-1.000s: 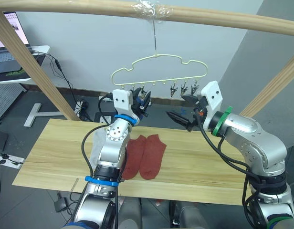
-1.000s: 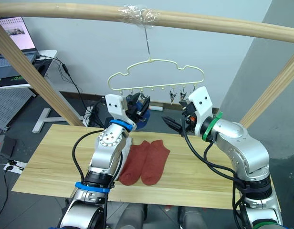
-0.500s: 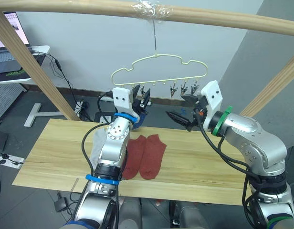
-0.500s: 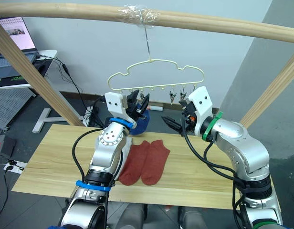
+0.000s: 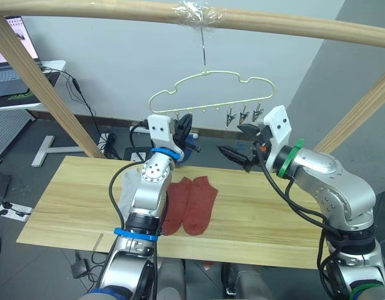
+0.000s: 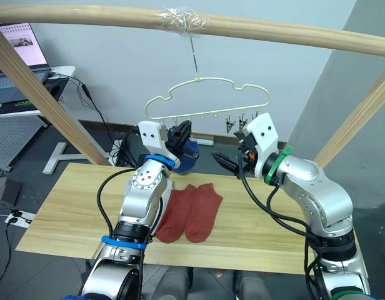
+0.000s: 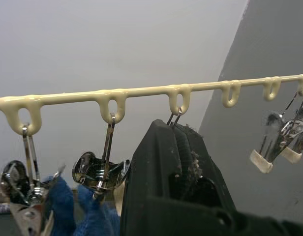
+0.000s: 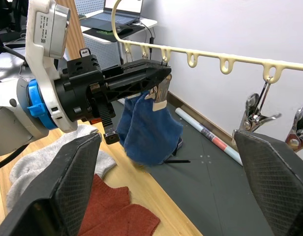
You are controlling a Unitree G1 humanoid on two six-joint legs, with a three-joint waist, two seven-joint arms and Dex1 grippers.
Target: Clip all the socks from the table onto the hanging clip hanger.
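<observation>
Two blue socks hang clipped at the clip hanger's 9 o'clock end, left gripper clenched on the third clip, right gripper released; red socks and grey socks remain on the table.

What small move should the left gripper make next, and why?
Probably stay closed and still, squeezing the clip open for the next sock. The left gripper is closed at a clip, and the blue socks already hang there. Meanwhile the right gripper can fetch a rust red sock.
</observation>
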